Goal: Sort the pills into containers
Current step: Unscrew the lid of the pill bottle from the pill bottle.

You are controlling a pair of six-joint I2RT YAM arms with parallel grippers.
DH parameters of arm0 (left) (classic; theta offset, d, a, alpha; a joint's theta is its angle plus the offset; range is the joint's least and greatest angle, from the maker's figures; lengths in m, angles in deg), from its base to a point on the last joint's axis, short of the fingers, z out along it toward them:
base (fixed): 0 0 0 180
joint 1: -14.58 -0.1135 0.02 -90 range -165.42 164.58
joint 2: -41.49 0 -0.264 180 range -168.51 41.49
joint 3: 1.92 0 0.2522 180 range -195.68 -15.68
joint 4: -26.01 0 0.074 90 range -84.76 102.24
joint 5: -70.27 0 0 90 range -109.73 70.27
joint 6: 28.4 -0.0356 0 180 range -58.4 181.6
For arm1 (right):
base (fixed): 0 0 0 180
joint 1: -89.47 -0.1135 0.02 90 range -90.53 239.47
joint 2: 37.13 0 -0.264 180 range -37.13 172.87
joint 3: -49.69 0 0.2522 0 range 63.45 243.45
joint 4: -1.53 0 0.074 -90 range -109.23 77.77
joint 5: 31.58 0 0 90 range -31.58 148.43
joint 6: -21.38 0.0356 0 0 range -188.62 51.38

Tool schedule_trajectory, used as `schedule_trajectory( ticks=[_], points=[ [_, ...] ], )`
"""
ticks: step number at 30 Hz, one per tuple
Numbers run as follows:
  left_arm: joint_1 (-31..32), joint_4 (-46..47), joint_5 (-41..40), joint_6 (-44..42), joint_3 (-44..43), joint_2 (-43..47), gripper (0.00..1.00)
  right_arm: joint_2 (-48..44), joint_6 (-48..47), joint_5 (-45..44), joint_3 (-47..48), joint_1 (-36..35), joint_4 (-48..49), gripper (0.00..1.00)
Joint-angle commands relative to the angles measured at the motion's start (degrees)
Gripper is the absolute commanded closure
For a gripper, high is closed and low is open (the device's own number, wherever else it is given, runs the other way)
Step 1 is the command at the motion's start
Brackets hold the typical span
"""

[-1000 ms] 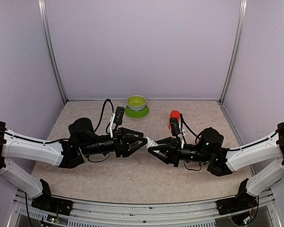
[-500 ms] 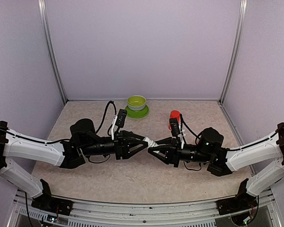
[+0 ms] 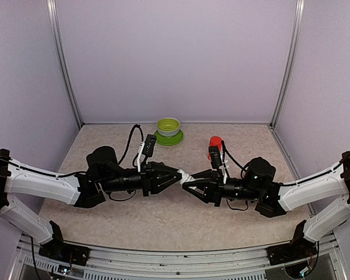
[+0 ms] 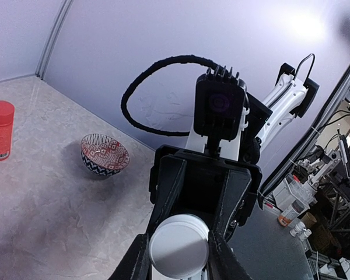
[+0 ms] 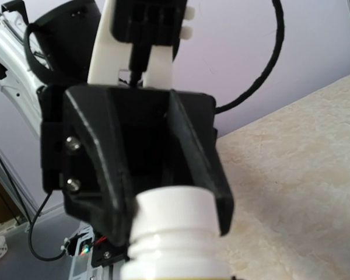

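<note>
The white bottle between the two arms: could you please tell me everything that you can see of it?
The white bottle looks like smooth plastic, with a ridged neck and a round, flat-topped white cap. It is held roughly level in the air above the table, midway between the two arms. The left gripper is closed around the cap, and the right gripper holds the body end. Its contents cannot be seen.
</note>
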Motion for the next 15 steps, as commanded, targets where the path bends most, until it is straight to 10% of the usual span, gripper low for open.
schedule_trajectory(
  ticks=[1, 15],
  points=[
    [-0.13, 2.80, 1.02, 0.41, 0.42, -0.86, 0.73, -0.22, -1.16, 0.03, -0.02, 0.45, 0.56, 0.81],
    [-0.17, -1.42, -3.19, 7.06, -0.76, 0.69, 0.74, -3.58, -9.65, -3.50, -2.45, 0.38, -0.78, 0.82]
  ],
)
